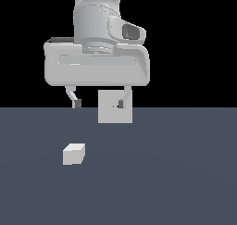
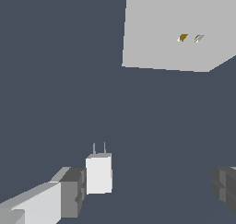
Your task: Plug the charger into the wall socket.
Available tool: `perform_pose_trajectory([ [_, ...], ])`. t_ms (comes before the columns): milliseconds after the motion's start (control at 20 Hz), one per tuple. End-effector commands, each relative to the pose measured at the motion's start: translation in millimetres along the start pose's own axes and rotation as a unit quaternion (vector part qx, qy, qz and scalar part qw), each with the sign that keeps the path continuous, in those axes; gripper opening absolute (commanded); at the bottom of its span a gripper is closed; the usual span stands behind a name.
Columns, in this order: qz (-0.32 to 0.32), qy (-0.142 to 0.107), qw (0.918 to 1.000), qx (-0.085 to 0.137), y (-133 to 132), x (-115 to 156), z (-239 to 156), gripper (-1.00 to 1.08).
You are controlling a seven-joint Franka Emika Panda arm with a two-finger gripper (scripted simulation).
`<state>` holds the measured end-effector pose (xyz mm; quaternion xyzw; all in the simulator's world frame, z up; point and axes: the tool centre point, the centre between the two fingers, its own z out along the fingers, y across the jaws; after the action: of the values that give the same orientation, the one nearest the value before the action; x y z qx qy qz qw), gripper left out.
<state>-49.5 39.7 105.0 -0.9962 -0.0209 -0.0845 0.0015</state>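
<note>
Wrist view first: charger (image 2: 98, 173) lying on the tabletop (image 2: 55, 80), two prongs aimed up the image — long axis running past the wall socket's plate, to its left. Sitting just beside one finger (image 2: 69, 191), well off-centre in the spread, empty jaws. Exterior view: charger (image 1: 73, 154) low on the exterior view's left, gripper (image 1: 98, 103) high above, socket (image 1: 115, 106) upright beyond. Needed, by the look of it — sideways shift, then descent.
</note>
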Motion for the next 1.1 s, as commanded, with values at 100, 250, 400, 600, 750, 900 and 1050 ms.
perform_pose_trajectory([
  [100,-0.008,0.024,0.9997,0.003,-15,-11,11,1.00],
  [250,-0.013,0.039,0.9992,0.005,-23,-18,18,1.00],
  [400,-0.017,0.050,0.9986,0.006,-30,-23,25,1.00],
  [600,-0.021,0.062,0.9978,0.006,-37,-27,31,1.00],
  [750,-0.023,0.068,0.9974,0.007,-41,-30,35,1.00],
  [900,-0.024,0.072,0.9971,0.007,-43,-31,37,1.00],
  [1050,-0.025,0.073,0.9970,0.007,-43,-31,38,1.00],
])
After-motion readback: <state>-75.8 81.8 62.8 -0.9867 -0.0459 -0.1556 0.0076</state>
